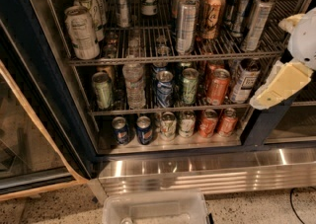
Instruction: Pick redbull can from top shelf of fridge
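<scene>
Redbull can (186, 25) silver, blue patches low. Neighbour can (212, 15) orange-brown. Fridge (34, 70) frame blue-black. Gripper (276, 90) cream-yellow, at right edge.

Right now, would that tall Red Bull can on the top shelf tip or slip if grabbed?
Tall and slim on the wire top shelf, the redbull can would probably tip if nudged. Its shiny metal looks slippery. The claw hangs off right, apart from it.
</scene>
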`<state>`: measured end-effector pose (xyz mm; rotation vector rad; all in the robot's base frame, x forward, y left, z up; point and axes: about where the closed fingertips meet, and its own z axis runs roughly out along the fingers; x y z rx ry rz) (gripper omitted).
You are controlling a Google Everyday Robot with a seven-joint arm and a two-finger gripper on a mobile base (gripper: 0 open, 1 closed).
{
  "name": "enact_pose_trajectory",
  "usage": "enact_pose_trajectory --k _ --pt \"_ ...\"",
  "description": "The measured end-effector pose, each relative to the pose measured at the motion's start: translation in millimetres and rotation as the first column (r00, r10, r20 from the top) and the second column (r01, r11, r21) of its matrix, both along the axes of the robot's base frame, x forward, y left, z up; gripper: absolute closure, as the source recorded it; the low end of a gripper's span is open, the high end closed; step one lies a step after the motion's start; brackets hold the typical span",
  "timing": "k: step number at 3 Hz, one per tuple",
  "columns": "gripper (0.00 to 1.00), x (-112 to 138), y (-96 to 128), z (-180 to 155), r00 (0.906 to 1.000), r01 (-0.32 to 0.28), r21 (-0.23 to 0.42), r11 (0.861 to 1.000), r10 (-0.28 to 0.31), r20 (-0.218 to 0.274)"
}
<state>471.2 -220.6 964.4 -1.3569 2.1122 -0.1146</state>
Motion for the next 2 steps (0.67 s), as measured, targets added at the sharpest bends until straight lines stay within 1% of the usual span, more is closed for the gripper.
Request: enact_pose_trajectory --k 1,2 --pt "0.00 2.4 0.3 2.0 0.9985 0.046 0.026 0.999 -0.047 0.029" --pt "0.00 -0.9 -1.3 1.3 0.9873 0.130 0.115 0.985 -0.140 0.076"
